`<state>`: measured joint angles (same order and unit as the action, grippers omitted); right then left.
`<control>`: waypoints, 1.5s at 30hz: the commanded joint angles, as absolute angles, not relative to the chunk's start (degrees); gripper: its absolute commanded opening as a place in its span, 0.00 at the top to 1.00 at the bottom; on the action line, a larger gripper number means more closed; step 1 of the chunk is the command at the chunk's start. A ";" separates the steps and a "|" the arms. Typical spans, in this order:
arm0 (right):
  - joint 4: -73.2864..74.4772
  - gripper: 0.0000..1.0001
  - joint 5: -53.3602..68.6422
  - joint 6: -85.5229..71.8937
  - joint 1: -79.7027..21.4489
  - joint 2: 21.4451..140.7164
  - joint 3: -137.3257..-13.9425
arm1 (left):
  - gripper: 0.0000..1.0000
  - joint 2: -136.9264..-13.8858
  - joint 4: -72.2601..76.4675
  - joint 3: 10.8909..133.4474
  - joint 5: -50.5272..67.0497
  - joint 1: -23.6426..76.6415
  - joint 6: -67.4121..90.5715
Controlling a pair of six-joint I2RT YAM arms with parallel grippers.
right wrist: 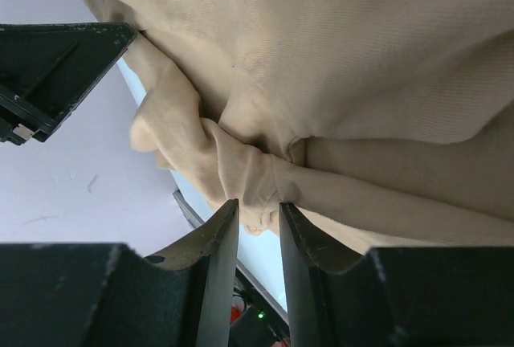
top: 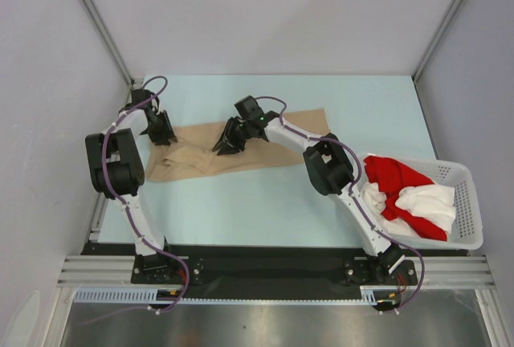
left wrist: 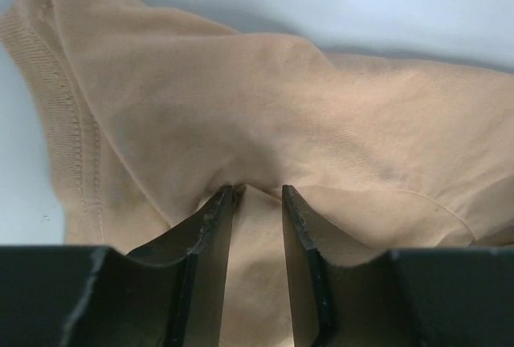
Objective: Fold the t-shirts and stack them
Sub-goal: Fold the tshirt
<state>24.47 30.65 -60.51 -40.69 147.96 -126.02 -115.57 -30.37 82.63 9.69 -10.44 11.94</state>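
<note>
The beige-tan t-shirt (top: 201, 158) lies crumpled and stretched out across the far left half of the light blue table. My left gripper (top: 161, 134) sits on its left end. In the left wrist view a fold of the shirt (left wrist: 241, 98) fills the gap at the left gripper (left wrist: 257, 190), which is closing on it. My right gripper (top: 227, 142) is over the shirt's middle. Its wrist view shows a bunched edge of the shirt (right wrist: 337, 58) between the parted tips of the right gripper (right wrist: 259, 205). A red t-shirt (top: 393, 174) and a white t-shirt (top: 426, 198) lie tangled in the basket.
The white lattice basket (top: 462, 174) stands at the table's right edge, beside the right arm. Grey walls and metal frame posts close in the table on the left, back and right. A black part of the other arm (right wrist: 48, 74) shows in the right wrist view.
</note>
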 commanded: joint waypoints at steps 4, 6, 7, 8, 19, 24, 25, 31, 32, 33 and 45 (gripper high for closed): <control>22.41 0.65 30.94 -62.58 -41.13 148.36 -127.35 | 0.71 -114.96 -29.36 84.29 10.99 -9.67 11.43; 22.33 0.61 30.76 -62.67 -41.13 148.10 -126.92 | 0.80 -114.61 -29.18 84.11 10.99 -9.67 11.60; 22.24 0.60 30.59 -62.75 -41.22 147.92 -126.65 | 0.82 -114.52 -29.18 84.20 11.07 -9.67 11.60; 22.41 0.59 30.59 -62.75 -41.22 147.75 -126.39 | 0.87 -114.61 -29.35 84.29 10.99 -9.67 11.78; 22.76 0.63 30.32 -64.60 -41.57 148.10 -125.95 | 1.00 -109.78 -28.56 82.35 7.91 -9.93 13.62; 22.76 0.58 29.79 -64.77 -41.48 146.51 -123.75 | 0.99 -108.99 -28.56 82.97 8.44 -10.02 14.33; 22.68 0.58 29.97 -64.78 -41.48 146.51 -123.66 | 1.00 -109.07 -28.56 83.23 8.70 -10.02 14.33; 20.31 0.63 29.71 -66.09 -41.31 147.83 -124.62 | 1.00 -109.07 -28.48 83.32 8.70 -10.02 15.29; 20.30 0.64 30.23 -66.79 -41.22 148.62 -125.85 | 1.00 -109.07 -28.65 83.23 8.53 -10.02 15.29; 20.39 0.65 30.67 -67.14 -41.22 149.06 -126.29 | 1.00 -109.07 -28.83 83.32 8.26 -10.02 15.29; 19.34 1.00 26.45 -65.57 -39.03 145.37 -119.00 | 1.00 -109.33 -27.86 82.18 1.67 -12.74 17.75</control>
